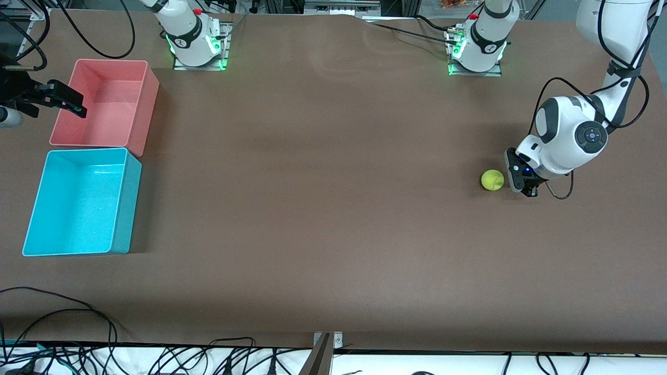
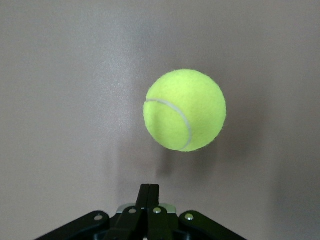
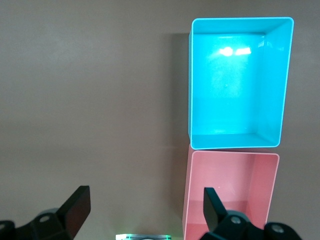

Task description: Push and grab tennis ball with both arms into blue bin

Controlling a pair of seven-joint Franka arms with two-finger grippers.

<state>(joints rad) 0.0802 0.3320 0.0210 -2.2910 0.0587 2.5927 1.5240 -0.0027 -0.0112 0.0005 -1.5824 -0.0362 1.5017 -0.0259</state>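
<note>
The tennis ball [image 1: 492, 180] lies on the brown table near the left arm's end; in the left wrist view it [image 2: 185, 110] shows close ahead of the fingertips. My left gripper [image 1: 523, 188] is low at the table right beside the ball, on the side toward the left arm's end, with its jaws shut and empty [image 2: 150, 192]. The blue bin [image 1: 36, 208] stands empty at the right arm's end and also shows in the right wrist view [image 3: 190, 90]. My right gripper [image 1: 54, 104] hangs open and empty in the air by the pink bin [image 3: 145, 210].
An empty pink bin [image 1: 140, 65] stands against the blue bin, farther from the front camera; it also shows in the right wrist view [image 3: 188, 200]. The wide brown table [image 1: 323, 208] stretches between ball and bins. Cables hang along the table's near edge.
</note>
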